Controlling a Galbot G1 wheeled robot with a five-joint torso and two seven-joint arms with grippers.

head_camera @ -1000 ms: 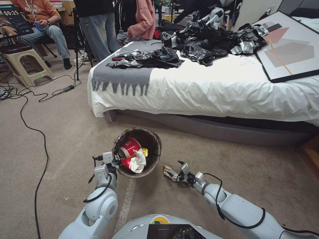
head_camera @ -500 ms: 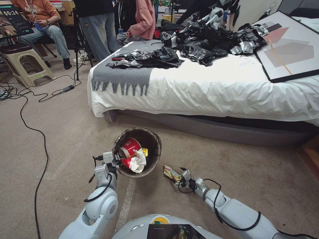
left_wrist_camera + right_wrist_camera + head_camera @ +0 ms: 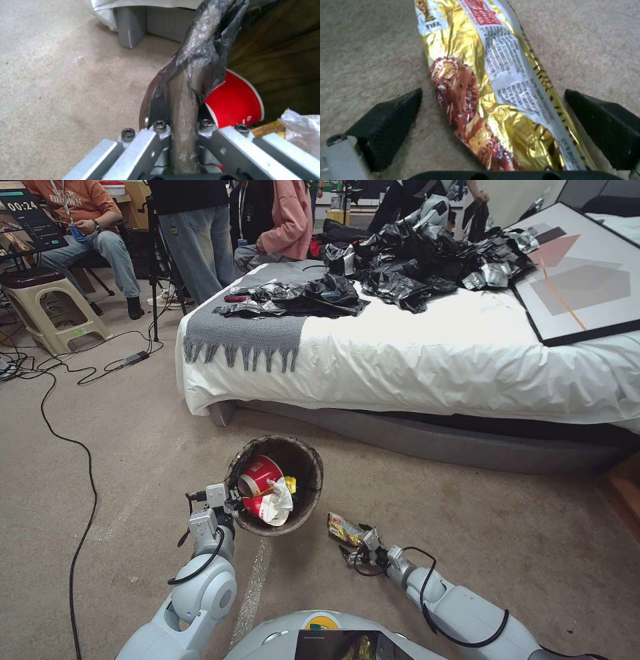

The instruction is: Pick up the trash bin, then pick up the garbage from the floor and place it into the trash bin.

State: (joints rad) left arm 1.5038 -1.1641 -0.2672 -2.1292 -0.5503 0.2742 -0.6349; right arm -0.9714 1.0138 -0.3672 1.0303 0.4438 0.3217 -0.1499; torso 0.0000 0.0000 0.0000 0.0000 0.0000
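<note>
The trash bin (image 3: 312,465), its dark liner folded over the rim, hangs tilted just above the carpet. My left gripper (image 3: 231,505) is shut on its near rim, and the left wrist view shows the liner-covered rim (image 3: 185,100) pinched between the jaws. Inside the bin lie red-and-white paper cups (image 3: 259,475) (image 3: 235,100) and a white tissue (image 3: 279,505) (image 3: 300,130). A gold foil snack wrapper (image 3: 342,527) (image 3: 480,82) lies on the floor right of the bin. My right gripper (image 3: 358,545) (image 3: 493,112) is low over it, open, with one black finger on each side.
A bed (image 3: 433,360) with white sheets stands ahead, carrying a grey throw (image 3: 250,337), shiny black-and-silver bags (image 3: 413,260) and a framed picture (image 3: 580,273). Black cables (image 3: 63,437) trail over the carpet at left near a beige stool (image 3: 47,307). People are behind.
My right arm has drawn back toward me and lowered, so its open fingers now straddle the wrapper's near end. The wrapper stays on the floor. The left arm and bin have not moved.
</note>
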